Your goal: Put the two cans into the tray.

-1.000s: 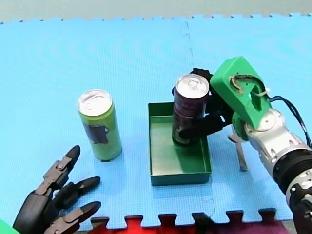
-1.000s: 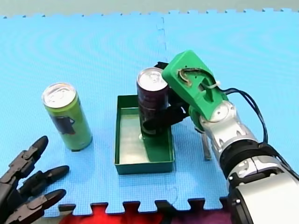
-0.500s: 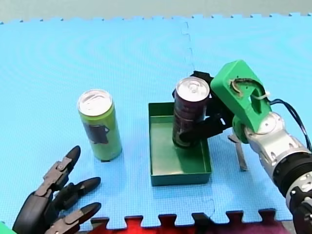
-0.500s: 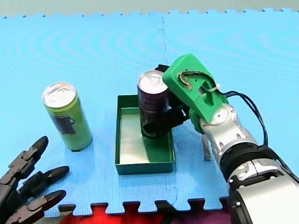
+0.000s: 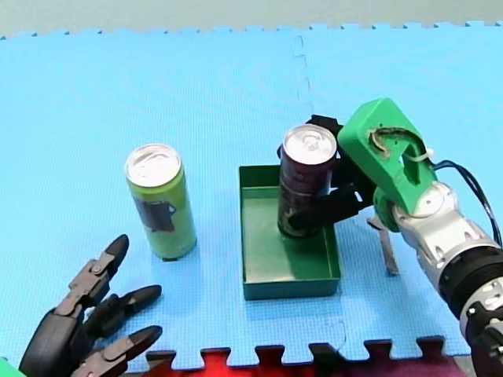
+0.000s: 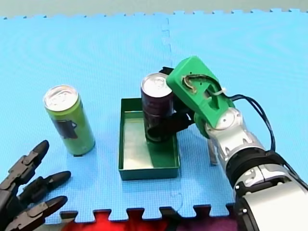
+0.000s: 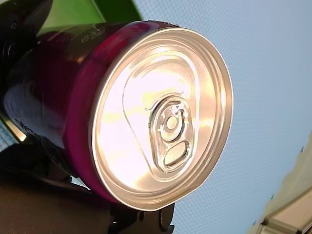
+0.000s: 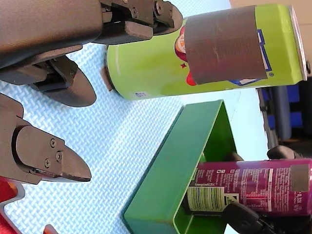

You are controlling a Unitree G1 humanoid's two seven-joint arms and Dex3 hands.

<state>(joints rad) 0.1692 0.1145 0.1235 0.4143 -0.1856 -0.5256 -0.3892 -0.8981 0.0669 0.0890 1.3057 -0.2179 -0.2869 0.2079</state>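
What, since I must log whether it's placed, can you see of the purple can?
The purple can is slim, dark purple and metal-looking, with a shiny silver lid whose tab looks unopened, and a printed label. It stands upright with its base inside the green tray, toward the far right corner. The right hand grips it, black fingers wrapped round its lower body. Whether it rests on the tray floor is unclear.

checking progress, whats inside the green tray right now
The purple can, upright in the tray at its far right, gripped by the right robot hand; its fingers hide whether the base rests on the floor. The green can stands outside. Left robot hand: near-left, empty.
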